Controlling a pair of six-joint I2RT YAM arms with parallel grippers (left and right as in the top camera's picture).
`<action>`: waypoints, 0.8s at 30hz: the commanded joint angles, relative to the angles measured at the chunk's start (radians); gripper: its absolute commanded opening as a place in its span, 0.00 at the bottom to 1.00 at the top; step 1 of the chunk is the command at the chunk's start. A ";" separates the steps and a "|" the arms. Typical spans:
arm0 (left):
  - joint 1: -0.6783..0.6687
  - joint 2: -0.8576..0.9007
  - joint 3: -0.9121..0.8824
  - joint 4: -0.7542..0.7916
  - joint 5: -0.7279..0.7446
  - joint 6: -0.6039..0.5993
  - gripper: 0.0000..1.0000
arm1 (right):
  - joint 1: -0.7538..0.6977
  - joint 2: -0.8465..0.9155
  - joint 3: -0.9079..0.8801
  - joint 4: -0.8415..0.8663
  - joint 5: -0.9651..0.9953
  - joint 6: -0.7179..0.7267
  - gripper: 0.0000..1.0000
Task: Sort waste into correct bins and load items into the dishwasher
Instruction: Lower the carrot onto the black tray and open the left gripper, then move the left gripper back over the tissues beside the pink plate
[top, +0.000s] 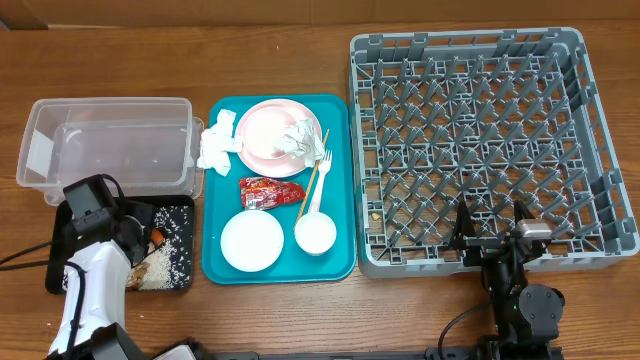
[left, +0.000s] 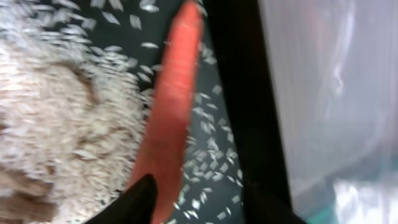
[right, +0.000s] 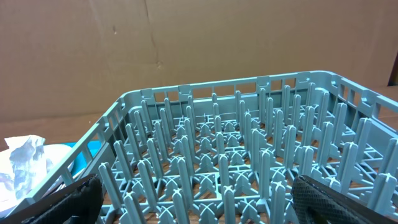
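My left jaws stand partly open over the black tray (left: 249, 93) and clamp nothing. The carrot (left: 171, 118) lies on the tray floor between them, against one fingertip (left: 140, 199) and apart from the other, with rice (left: 56, 124) heaped on the outer side of that fingertip. The lift is the risk, I think: if that fingertip drags as I rise, it could roll the carrot or flick rice over the rim toward the clear tub (left: 336, 93) beyond the other fingertip. My right jaws stand wide and empty, with the dish rack (right: 236, 162) straight ahead of them.
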 joint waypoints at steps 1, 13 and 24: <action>0.006 -0.036 0.071 -0.015 0.143 0.127 0.37 | 0.003 -0.010 -0.011 0.006 0.009 -0.003 1.00; -0.013 -0.192 0.357 -0.421 0.257 0.417 0.19 | 0.003 -0.010 -0.011 0.006 0.009 -0.003 1.00; -0.327 -0.193 0.537 -0.625 0.123 0.562 0.34 | 0.003 -0.010 -0.011 0.006 0.009 -0.003 1.00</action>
